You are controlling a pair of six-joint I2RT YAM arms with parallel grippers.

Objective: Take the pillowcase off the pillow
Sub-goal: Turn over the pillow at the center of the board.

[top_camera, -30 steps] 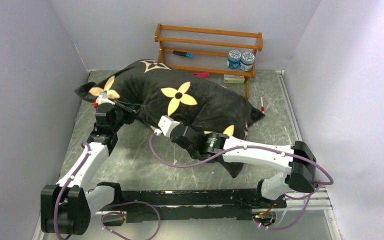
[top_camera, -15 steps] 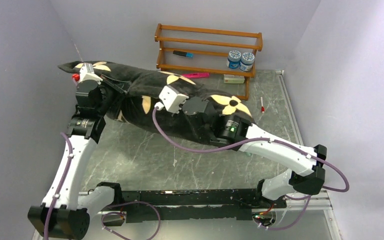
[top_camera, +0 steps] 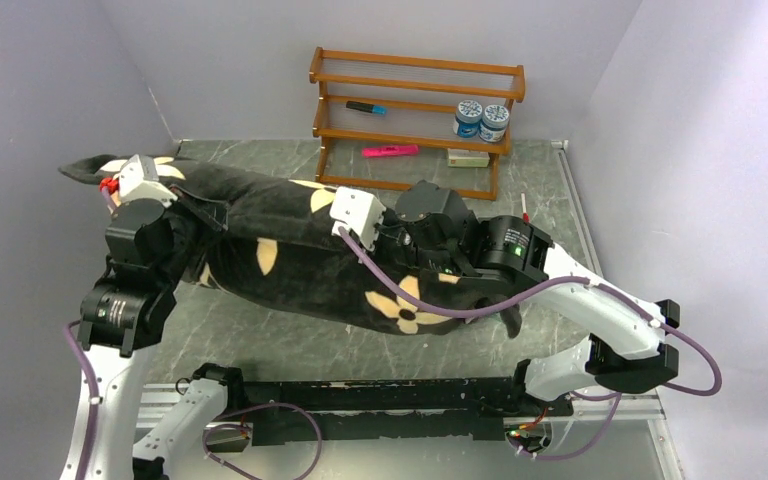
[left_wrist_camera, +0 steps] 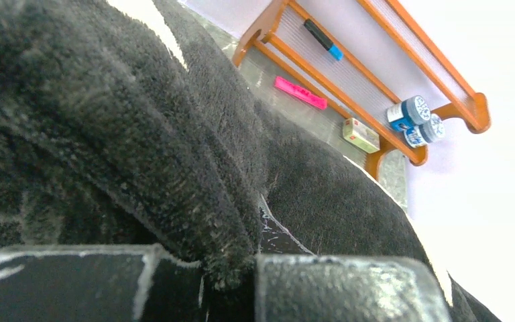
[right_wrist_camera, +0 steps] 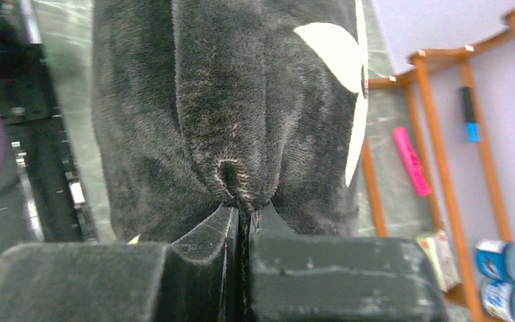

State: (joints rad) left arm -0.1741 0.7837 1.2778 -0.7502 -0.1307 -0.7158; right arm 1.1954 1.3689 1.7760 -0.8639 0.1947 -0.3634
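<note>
Both arms have the pillowcase [top_camera: 290,270] hoisted above the marble-look table [top_camera: 290,345], strung out sideways between them. I can't tell from overhead whether its sagging belly touches the surface. The left gripper [left_wrist_camera: 241,268] is clamped nearly closed on a thick fold of plush at the left end, and the right gripper [right_wrist_camera: 241,258] is pinched tight on a puckered ridge of fabric nearer the middle.

No white pillow shows anywhere, so I'd guess it's all inside the cover. The thing looks bulky but light, totally floppy, and that plush pile is probably slippery between hard fingers. The best hold is cover fabric only, no stuffing, ideally at the closed end's corners so the pillow can slide out. I can't see where the opening is, though.
</note>
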